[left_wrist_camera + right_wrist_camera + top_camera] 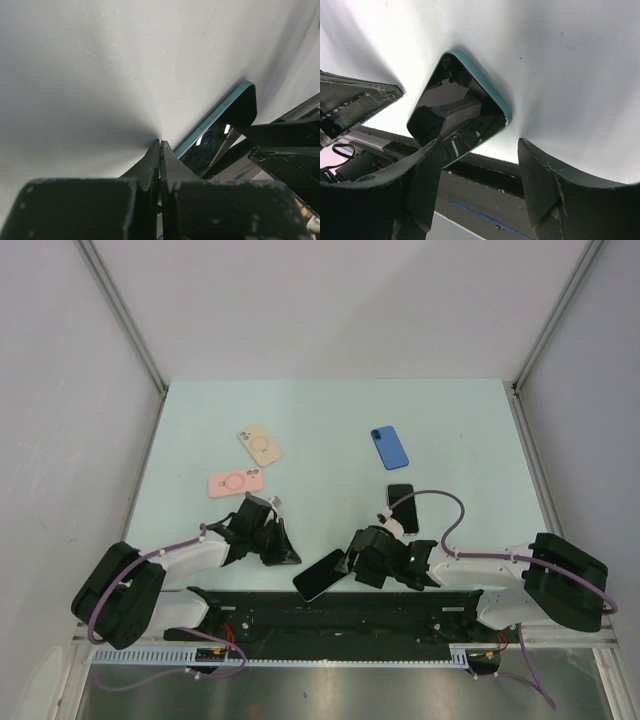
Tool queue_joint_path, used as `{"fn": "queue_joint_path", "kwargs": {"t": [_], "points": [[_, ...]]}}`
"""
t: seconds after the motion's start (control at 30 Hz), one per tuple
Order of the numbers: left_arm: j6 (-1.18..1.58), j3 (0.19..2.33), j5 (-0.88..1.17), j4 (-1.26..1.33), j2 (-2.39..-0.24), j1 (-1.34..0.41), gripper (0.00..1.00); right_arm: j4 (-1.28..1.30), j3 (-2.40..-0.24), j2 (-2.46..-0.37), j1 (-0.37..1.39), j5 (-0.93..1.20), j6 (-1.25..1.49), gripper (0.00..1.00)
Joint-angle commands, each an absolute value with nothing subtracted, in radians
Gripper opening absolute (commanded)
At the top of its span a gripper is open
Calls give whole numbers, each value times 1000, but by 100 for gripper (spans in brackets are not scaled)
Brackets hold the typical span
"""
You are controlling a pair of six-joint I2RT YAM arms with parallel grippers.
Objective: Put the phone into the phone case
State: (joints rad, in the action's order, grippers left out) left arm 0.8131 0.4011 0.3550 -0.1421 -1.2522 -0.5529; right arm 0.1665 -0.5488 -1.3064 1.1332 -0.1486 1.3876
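Phone: a teal-edged phone (pixel 320 575) is seen lying screen up and askew at the near edge of the counter (pixel 450 420). Its near end reaches over the dark rail (pixel 330 615) in front. It lies between the two end effectors.
Phone detail: side buttons are seen on the teal edge in the left wrist view (pixel 220 125). A glossy dark screen with reflections is seen in the right wrist view (pixel 457 117).
Left end effector: the left end effector (pixel 160 150) is clenched with nothing between its fingers (pixel 150 165). Its tip is set down at the counter just beside the long edge of the phone. It is placed left of the phone in the top view (pixel 283 550).
Right end effector: the right end effector (pixel 480 145) is released and its jaws are spread wide. One corner of the phone is seen ahead of and between its fingers (pixel 422 187). The other finger is held apart from the phone, so nothing is gripped. It is placed right of the phone in the top view (pixel 352 562).
Cases: a blue case (pixel 390 447) is laid at mid-counter to the right. A pink case (pixel 235 483) and a beige case (pixel 259 445) are laid near each other to the left. All three are well apart from the phone.
Other item: a black flat rectangle (pixel 401 507) is laid near the blue case, just beyond the right arm. Phone or case cannot be told.
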Motion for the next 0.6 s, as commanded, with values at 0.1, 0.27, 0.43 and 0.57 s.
{"fn": "queue_joint_path", "kwargs": {"t": [0.1,0.27,0.43,0.57], "points": [[910,313,413,-23,-1244,-568,0,11,-548,-1394,1109,-166,1364,65],[949,293,407,44,-1244,-574,0,-104,-548,-1437,1030,-126,1266,64],[950,363,407,71,-1354,-574,0,-254,-563,-1492,933,-72,1160,63],[956,454,445,98,-1431,-572,0,-316,-600,-1557,876,26,1080,62]]}}
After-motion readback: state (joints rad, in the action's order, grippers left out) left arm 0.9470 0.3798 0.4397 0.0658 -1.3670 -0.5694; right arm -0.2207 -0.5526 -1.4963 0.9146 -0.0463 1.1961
